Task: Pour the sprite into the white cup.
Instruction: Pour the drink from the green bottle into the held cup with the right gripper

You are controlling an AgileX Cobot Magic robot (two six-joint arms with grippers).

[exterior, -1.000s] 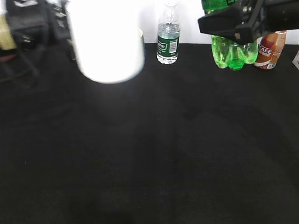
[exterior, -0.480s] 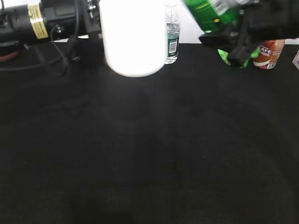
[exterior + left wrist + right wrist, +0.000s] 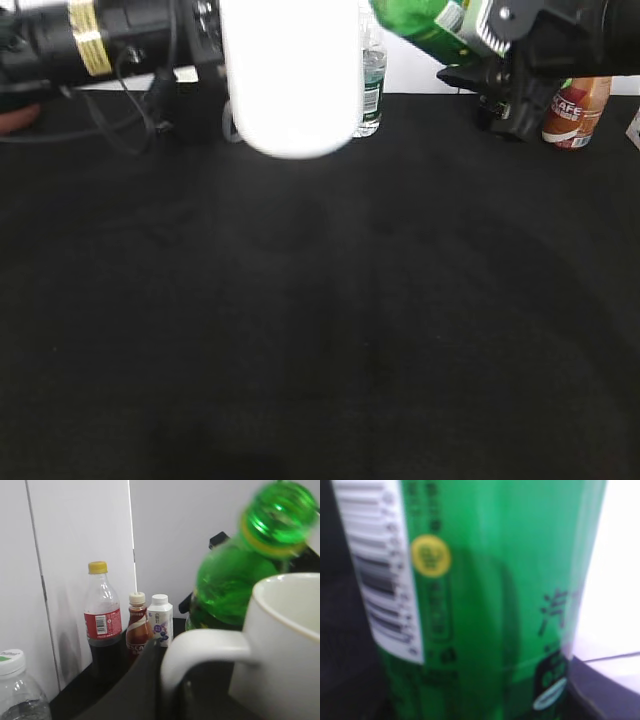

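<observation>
The white cup (image 3: 292, 75) hangs in the air at top centre, held by its squarish handle (image 3: 205, 647) in my left gripper (image 3: 172, 690), which is shut on it. The sprite (image 3: 425, 25), a bright-green bottle, is tilted with its neck toward the cup, held by my right gripper (image 3: 510, 70). In the left wrist view the bottle's green cap (image 3: 280, 512) sits just above the cup's rim (image 3: 287, 602). The right wrist view is filled by the green label with its barcode patch (image 3: 375, 570); the fingers are hidden.
A clear water bottle (image 3: 370, 75) stands behind the cup at the table's back edge. A brown coffee bottle (image 3: 575, 110) stands at back right. The left wrist view shows a cola bottle (image 3: 102, 620), a brown bottle (image 3: 137, 625) and a white carton (image 3: 161, 617) by the wall.
The cup moved right and up to top centre. The sprite was tipped over, neck toward the cup.
</observation>
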